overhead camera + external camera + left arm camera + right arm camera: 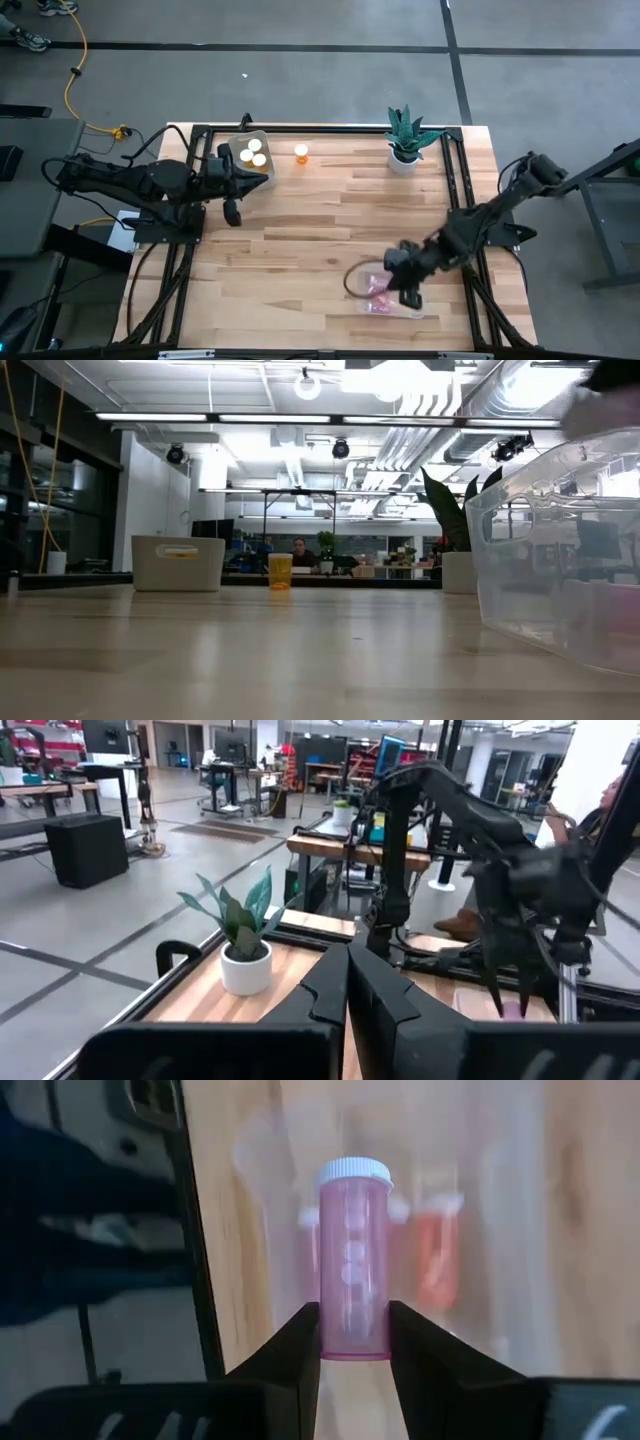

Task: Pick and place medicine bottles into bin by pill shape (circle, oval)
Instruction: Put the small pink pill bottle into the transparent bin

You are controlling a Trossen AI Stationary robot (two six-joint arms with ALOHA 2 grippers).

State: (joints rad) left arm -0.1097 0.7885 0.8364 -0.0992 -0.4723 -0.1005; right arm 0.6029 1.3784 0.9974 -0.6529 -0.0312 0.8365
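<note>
My right gripper (355, 1330) is shut on a reddish-pink medicine bottle (354, 1260) with a white cap. It is over a clear tub (392, 305) at the table's near right, and the tub also shows in the low view (560, 550). Three more bottles (438, 1250) show blurred behind it. My left gripper (347, 995) is shut and empty at the far left (258, 180), beside a pale bin (250, 155) that holds white-capped bottles. One amber bottle (301, 153) stands upright on the table beside that bin and also shows in the low view (280, 572). My right gripper pinches the pink bottle's body near its bottom end (352, 1342) between its two fingers, one on each side. The capped end (355, 1172) sticks out past the fingertips. The bottle is over the tub; whether it touches anything below, I cannot tell.
A potted green plant (405, 140) stands at the far right of the table and also shows in the left wrist view (243, 935). Black frame rails (190, 230) run along the table's left and right sides. Bare wood lies across the table's middle (320, 230).
</note>
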